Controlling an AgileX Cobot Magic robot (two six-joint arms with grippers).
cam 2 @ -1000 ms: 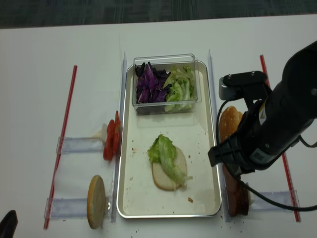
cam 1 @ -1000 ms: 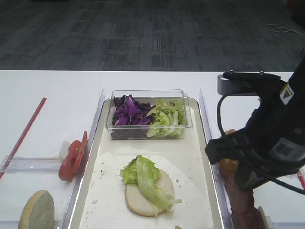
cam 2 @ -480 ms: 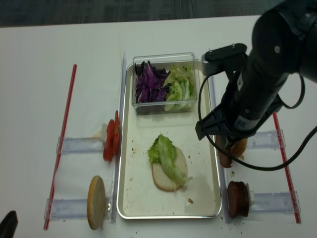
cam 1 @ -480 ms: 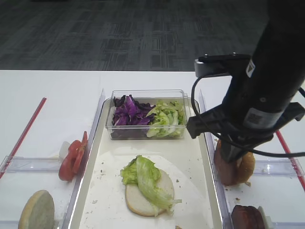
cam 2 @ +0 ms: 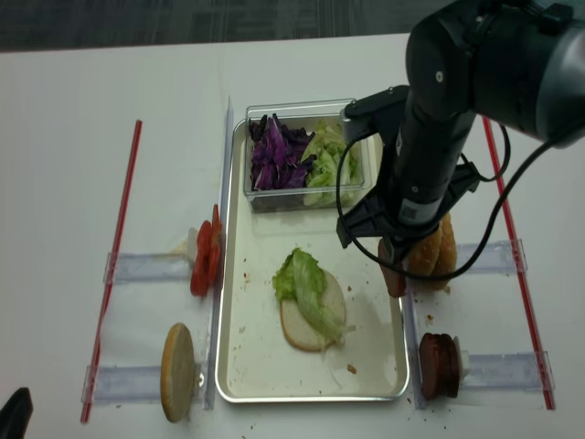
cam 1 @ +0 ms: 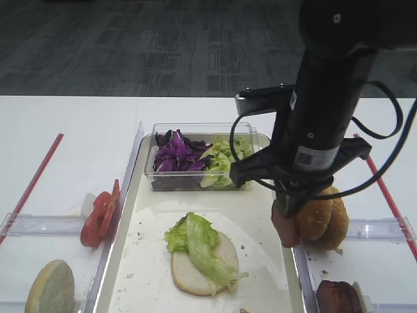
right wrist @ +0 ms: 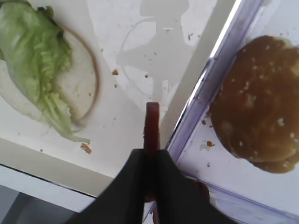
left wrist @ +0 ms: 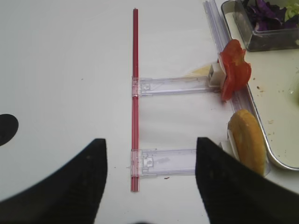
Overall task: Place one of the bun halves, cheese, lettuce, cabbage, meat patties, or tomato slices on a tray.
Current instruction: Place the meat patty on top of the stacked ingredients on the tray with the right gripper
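The tray (cam 2: pixel 236 366) lies left of the right pincer (right wrist: pixel 150 140) and holds a pale bun half (cam 2: pixel 306 320) topped with lettuce (cam 2: pixel 306 283). A clear tub (cam 2: pixel 302 110) of cabbage (cam 2: pixel 274 155) and lettuce sits beyond it. The pincer is pinching a meat patty (right wrist: pixel 152 126) edge-on above the tray's right rim. Judged step: carry; next, move left and release over the bun.

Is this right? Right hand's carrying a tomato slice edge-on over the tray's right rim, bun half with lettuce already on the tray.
Not quite. The right hand holds a meat patty, not a tomato slice: the right wrist view shows a dull brown-red disc pinched edge-on over the tray rim. The tomato slices sit in their rack left of the tray. The bun half with lettuce is on the tray.
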